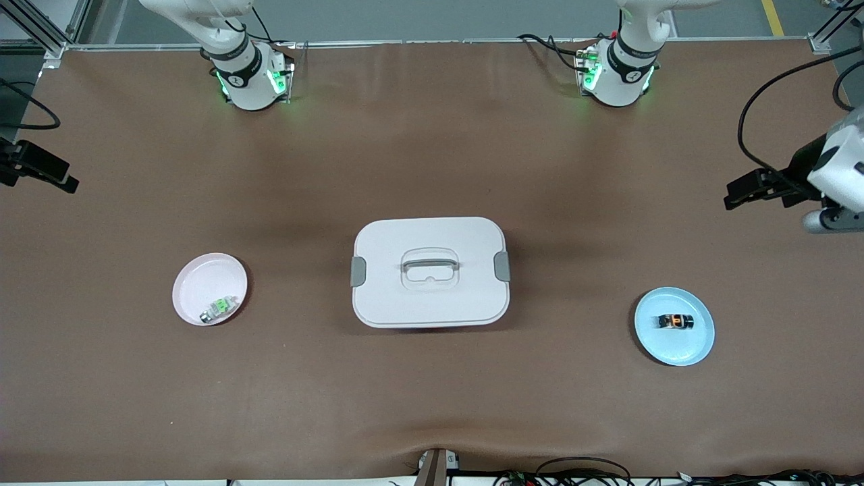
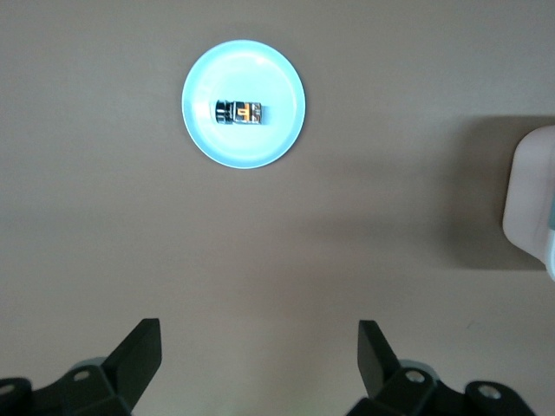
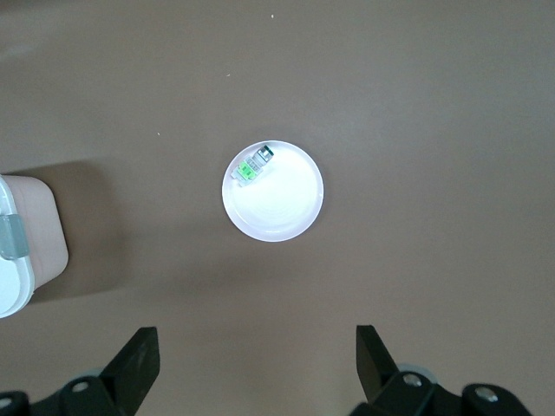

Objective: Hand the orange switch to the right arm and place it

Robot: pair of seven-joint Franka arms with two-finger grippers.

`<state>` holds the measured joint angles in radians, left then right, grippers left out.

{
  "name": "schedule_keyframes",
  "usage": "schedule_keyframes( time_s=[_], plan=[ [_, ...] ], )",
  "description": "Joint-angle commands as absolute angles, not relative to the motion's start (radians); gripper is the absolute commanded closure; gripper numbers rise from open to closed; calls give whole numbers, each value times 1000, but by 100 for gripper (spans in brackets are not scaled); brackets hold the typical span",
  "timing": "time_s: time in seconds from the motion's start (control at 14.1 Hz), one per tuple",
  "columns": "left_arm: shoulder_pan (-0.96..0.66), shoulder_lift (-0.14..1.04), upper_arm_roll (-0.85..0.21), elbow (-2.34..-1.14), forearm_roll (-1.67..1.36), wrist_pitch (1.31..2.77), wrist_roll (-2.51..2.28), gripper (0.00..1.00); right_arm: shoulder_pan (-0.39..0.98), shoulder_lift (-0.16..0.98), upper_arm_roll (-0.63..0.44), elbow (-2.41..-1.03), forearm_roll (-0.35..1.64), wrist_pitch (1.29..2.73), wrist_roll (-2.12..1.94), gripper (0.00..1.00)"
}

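Note:
The orange switch (image 1: 676,321), a tiny black part with an orange face, lies on its side on a light blue plate (image 1: 675,352) toward the left arm's end of the table. In the left wrist view the switch (image 2: 240,112) rests on that plate (image 2: 264,147), well apart from my left gripper (image 2: 260,334), which is open and empty. In the front view the left gripper (image 1: 742,192) hangs high over the bare table at that end. My right gripper (image 1: 59,177) hangs over the right arm's end of the table. It (image 3: 257,338) is open and empty too.
A white lidded box (image 1: 430,271) with a handle and grey clasps sits mid-table. A pink plate (image 1: 202,277) toward the right arm's end holds a green-and-silver small part (image 1: 221,308). The right wrist view shows this plate (image 3: 282,208) and part (image 3: 253,165).

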<state>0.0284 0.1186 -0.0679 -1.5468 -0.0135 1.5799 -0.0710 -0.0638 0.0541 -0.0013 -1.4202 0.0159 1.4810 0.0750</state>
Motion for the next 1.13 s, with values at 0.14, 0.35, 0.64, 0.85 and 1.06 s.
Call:
schedule_keyframes(
  time_s=[0.14,0.35,0.64,0.85,1.06],
  plan=[
    [21,233,-77,-1519,21,1614,-43,0,-84,48,11,-1425,20,1482,78,0],
    [21,296,-77,-1519,43,1684,-43,0,-84,48,11,-1425,20,1482,78,0],
    [31,386,-77,-1519,77,1776,72,0,-83,48,11,-1425,20,1483,80,0],
    [35,443,-72,-1519,78,1845,83,0,-84,48,11,-1425,20,1483,78,0],
    [46,518,-69,-1519,75,1919,71,0,-84,48,9,-1425,20,1482,78,0]
  ],
)
